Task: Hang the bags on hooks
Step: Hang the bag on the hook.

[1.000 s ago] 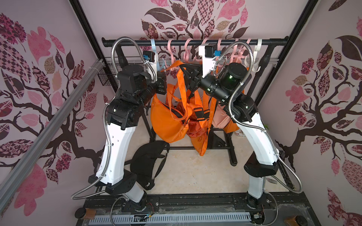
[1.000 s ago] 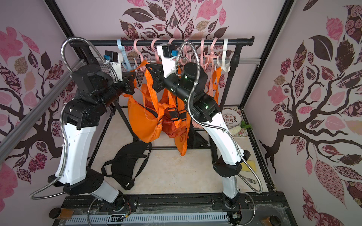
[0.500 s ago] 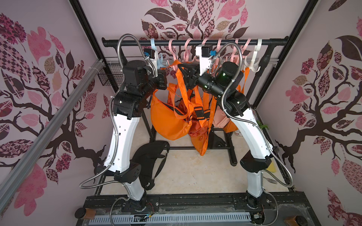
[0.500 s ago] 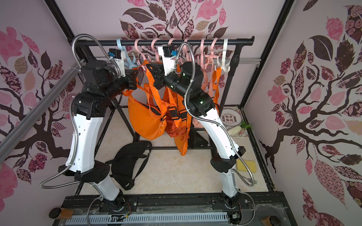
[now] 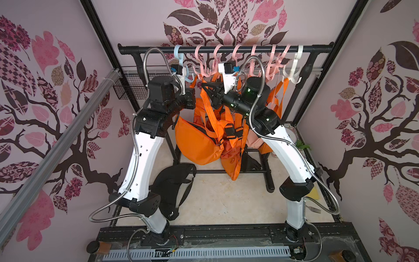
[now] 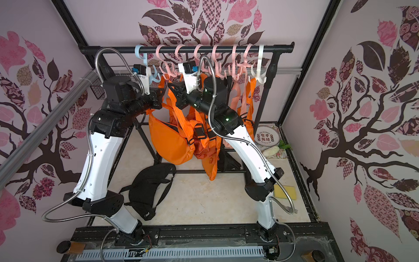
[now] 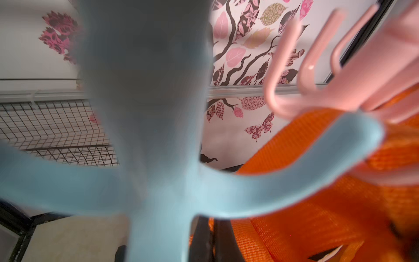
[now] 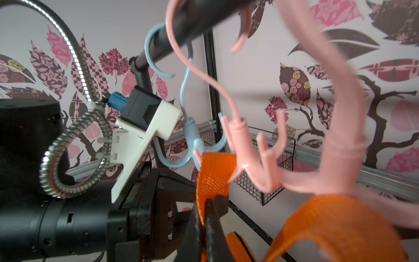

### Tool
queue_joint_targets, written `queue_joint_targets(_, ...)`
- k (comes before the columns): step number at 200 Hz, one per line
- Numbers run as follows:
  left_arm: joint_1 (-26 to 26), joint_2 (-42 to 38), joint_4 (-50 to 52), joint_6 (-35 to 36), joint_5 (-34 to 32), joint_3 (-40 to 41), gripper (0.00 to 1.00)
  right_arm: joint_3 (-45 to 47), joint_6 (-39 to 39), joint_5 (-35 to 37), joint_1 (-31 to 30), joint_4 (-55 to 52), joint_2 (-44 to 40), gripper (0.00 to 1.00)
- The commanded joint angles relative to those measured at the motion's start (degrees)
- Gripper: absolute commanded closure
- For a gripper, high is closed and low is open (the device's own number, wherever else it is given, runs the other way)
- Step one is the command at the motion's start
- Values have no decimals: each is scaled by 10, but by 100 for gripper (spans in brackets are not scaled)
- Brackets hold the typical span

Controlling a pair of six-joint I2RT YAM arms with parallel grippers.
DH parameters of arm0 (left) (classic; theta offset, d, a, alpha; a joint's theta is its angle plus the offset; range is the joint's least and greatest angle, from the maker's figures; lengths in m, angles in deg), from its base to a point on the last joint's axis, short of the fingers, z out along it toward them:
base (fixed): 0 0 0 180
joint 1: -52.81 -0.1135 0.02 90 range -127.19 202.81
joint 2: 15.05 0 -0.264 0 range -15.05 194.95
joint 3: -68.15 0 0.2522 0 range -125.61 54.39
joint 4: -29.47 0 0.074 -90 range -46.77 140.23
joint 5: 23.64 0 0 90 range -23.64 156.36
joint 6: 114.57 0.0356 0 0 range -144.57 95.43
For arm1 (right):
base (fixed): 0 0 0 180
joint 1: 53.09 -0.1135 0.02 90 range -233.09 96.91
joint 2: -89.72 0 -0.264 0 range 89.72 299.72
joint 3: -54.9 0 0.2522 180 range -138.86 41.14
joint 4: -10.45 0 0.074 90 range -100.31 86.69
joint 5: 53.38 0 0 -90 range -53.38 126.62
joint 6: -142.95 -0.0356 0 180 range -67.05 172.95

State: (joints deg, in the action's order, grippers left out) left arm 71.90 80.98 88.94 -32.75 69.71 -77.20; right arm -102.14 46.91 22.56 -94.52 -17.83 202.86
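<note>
The orange bag (image 5: 197, 143) (image 6: 167, 140) hangs by its strap below the black rail (image 5: 226, 48), held up by both arms. My left gripper (image 5: 192, 99) (image 7: 209, 238) is shut on the orange strap (image 7: 317, 192), right behind a blurred blue hook (image 7: 158, 158). My right gripper (image 5: 205, 87) (image 8: 207, 204) is shut on a loop of the strap (image 8: 213, 172). The top of that loop touches the lower prongs of a pink hook (image 8: 244, 145), beside the blue hook (image 8: 192, 140). I cannot tell whether it sits over a prong.
Several pink hooks and a white hook (image 5: 294, 68) hang along the rail. Other orange bags (image 5: 233, 158) hang behind. A black bag (image 5: 174, 181) lies on the floor by the left arm. A wire basket (image 5: 129, 86), a plate (image 6: 266, 136) and a yellow sponge (image 6: 284, 191) lie at the sides.
Both arms have stretched up and back toward the rail, carrying the strap and the orange bag closer to the hooks. Both grips stay shut.
</note>
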Motion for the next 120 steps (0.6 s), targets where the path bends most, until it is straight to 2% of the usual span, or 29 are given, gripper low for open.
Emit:
queue_joint_targets(1, -2, -19, -25, -13, 21, 28, 100, 20, 0, 6, 3, 15, -44, 100)
queue_joint_targets(46, 13, -25, -23, -12, 26, 39, 100, 162, 3, 87, 2, 79, -119, 100)
queue_joint_targets(70, 17, -39, -29, -13, 22, 55, 100, 178, 9, 129, 4, 70, -131, 100)
queue_joint_targets(93, 17, -55, -35, -14, 22, 77, 100, 179, 9, 137, 7, 54, -131, 100)
queue_joint_targets(120, 19, -80, -41, -15, 21, 111, 86, 184, 6, 161, 9, 45, -136, 100)
